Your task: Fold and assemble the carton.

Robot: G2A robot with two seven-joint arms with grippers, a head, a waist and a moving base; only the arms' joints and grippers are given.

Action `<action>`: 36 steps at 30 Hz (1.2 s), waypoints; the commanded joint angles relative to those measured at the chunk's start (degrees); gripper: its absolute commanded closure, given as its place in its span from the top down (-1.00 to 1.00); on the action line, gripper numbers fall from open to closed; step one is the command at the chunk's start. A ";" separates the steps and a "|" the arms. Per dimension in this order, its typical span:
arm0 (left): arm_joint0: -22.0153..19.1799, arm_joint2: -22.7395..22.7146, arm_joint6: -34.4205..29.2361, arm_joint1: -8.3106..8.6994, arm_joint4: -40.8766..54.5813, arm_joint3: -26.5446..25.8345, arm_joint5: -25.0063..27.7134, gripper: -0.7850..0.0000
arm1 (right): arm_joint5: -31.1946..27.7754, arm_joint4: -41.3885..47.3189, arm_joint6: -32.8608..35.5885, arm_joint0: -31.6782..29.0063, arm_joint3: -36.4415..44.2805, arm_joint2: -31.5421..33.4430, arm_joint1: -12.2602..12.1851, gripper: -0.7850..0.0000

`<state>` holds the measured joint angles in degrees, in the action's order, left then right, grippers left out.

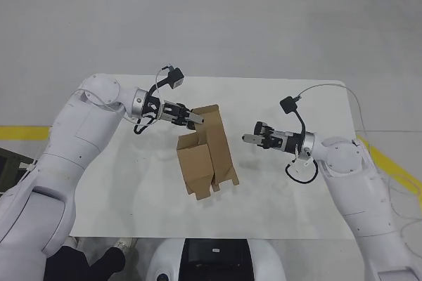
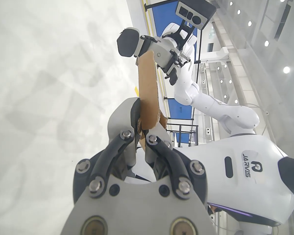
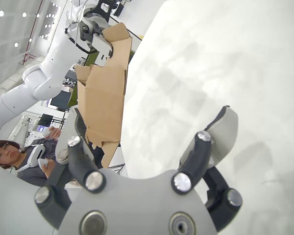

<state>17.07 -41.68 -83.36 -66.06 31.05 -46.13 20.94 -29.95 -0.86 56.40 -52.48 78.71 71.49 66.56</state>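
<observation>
We are pinching an upper flap of the carton (image 1: 204, 151) in our left claw (image 1: 195, 121), which is clenched on the cardboard edge just above the centre of the top view. The carton is sitting partly raised in the middle of the white surface (image 1: 126, 197). Our right claw (image 1: 247, 138) is hovering right of centre, released with its fingers spread, near the carton but apart from it. We are judging the hold to be thin. A pull on one flap alone is likely to crease it off its fold line or tear it. With nothing bracing the body, the carton is also liable to slide or swing. The wide-open right claw, coming in, could knock a wall and collapse the shape.
</observation>
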 commanded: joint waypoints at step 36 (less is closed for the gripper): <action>3.23 2.03 -2.03 -0.30 2.88 -5.77 -2.03 -1.00 | -1.08 22.40 16.85 11.21 -11.31 -16.19 2.00 -0.13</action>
<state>20.33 -39.64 -85.49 -66.44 33.97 -52.04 18.81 -31.00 21.32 73.28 -41.45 67.61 55.58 68.57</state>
